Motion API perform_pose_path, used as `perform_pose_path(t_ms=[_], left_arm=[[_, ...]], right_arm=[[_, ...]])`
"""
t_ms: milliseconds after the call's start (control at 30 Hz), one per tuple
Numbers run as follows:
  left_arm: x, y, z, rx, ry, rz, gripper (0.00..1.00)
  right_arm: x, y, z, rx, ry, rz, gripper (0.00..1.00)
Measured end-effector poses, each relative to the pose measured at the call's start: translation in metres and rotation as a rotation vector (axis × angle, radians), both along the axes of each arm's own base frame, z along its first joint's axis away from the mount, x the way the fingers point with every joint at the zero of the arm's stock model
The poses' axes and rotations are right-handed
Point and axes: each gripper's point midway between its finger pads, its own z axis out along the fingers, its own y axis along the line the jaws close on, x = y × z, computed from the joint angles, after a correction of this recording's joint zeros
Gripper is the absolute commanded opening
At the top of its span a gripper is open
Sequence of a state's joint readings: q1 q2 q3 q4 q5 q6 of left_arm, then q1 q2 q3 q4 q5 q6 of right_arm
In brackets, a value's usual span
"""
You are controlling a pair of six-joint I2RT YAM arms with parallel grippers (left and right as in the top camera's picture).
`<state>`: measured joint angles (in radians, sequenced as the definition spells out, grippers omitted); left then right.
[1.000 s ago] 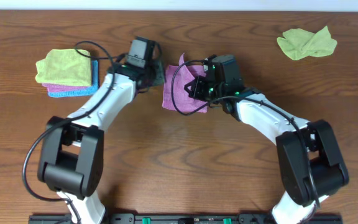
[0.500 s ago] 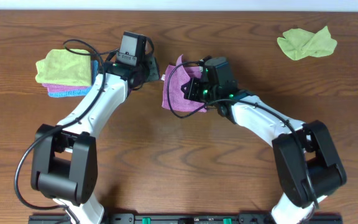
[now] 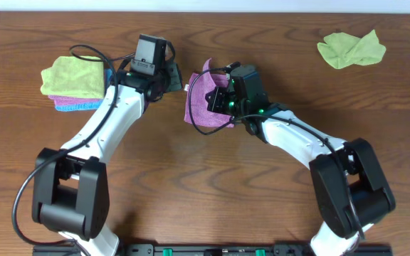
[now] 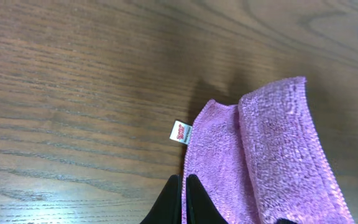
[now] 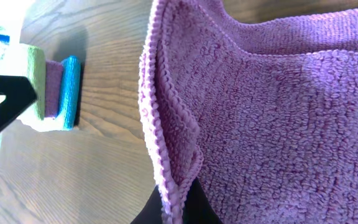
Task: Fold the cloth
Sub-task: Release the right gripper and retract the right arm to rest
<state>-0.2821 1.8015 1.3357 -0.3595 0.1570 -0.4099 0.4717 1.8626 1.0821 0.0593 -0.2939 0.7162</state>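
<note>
find the purple cloth [image 3: 199,114] mid-table toward 12 o'clock, lying between both arms, its long axis seemingly running 12 to 6. note the right gripper [image 3: 224,99] over its 3 o'clock side, jaws pinched on a doubled hem and holding that flap raised off the wood. note the left gripper [image 3: 174,77] just off the 9 o'clock edge, near the white tag [image 4: 179,132], jaws pressed together; cannot tell whether catching any fabric. judging from this, better placed on the right, so probably carry the flap from 3 toward 9 o'clock, across the long axis, to land on the edge by the tag.
</note>
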Motion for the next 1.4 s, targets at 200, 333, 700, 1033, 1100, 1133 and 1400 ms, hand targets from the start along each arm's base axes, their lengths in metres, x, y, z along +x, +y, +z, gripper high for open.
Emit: perform_pose_path(t_ms=[200,333,700,1033,1100,1133,1400], left_arm=[[0.0,0.0,0.005,-0.003,-0.009,0.0,0.06],[0.0,0.0,0.006,-0.003,-0.011,0.0,0.06],[0.0,0.0,0.007,-0.004,-0.014,0.001,0.06],[-0.002,0.001,0.015,-0.007,-0.024,0.001,0.1],[-0.003,0.003,0.022,-0.006,-0.038,-0.003,0.23],[-0.005,0.004,0.026,-0.007,-0.042,-0.002,0.39],[-0.015,0.016,0.047,-0.001,-0.056,0.008,0.97]], right_arm=[[-0.001,0.006,0.002,0.002,-0.014,0.009,0.01],[-0.002,0.013,0.001,0.007,-0.023,0.022,0.08],[-0.005,0.029,0.003,0.037,-0.048,0.056,0.83],[-0.011,0.027,0.004,0.064,-0.007,0.097,0.99],[-0.008,0.012,0.009,0.048,-0.003,0.083,0.99],[-0.006,-0.003,0.017,0.032,-0.008,0.072,0.99],[-0.025,-0.105,0.111,-0.131,-0.183,0.054,0.99]])
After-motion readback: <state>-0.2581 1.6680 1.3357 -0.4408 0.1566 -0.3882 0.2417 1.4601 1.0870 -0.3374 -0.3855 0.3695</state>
